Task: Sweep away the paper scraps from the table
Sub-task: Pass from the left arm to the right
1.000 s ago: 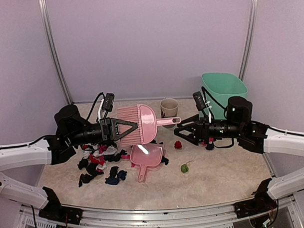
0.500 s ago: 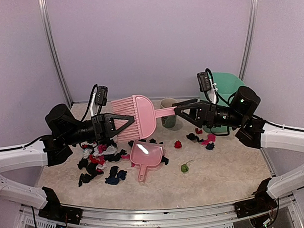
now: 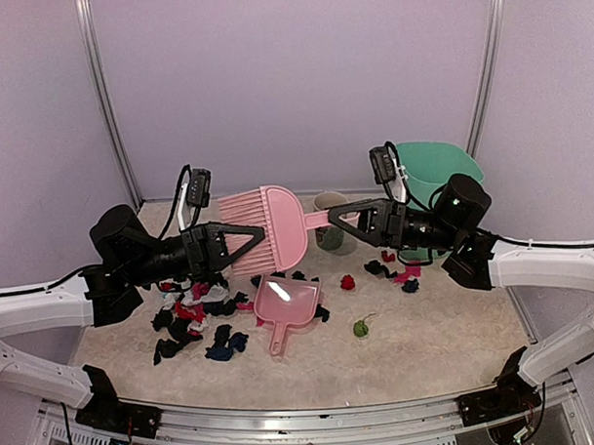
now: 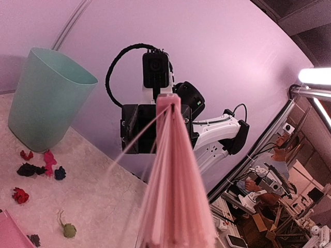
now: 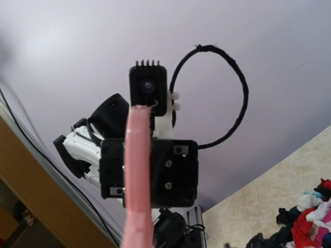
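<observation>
The pink brush (image 3: pixel 273 238) hangs level in the air between both arms. My left gripper (image 3: pixel 247 242) is shut on its bristle end; those bristles (image 4: pixel 176 191) fill the lower left wrist view. My right gripper (image 3: pixel 338 219) sits at the handle tip, with the handle (image 5: pixel 137 181) running up its own view. Its fingers are out of that view, so a grip is unclear. Paper scraps, mostly black and red, lie heaped on the table (image 3: pixel 428 345) at the left (image 3: pixel 193 314). More scraps lie near the bin (image 3: pixel 396 270), with single red (image 3: pixel 348 281) and green (image 3: pixel 361 329) bits.
A pink dustpan (image 3: pixel 285 309) lies flat below the brush, handle toward me. A beige cup (image 3: pixel 328 221) stands behind the brush handle, partly covered. A mint green bin (image 3: pixel 437 179) stands at the back right, behind my right arm.
My right gripper rose, moved left to the brush handle, and its jaws narrowed. My left arm lifted the brush slightly.
</observation>
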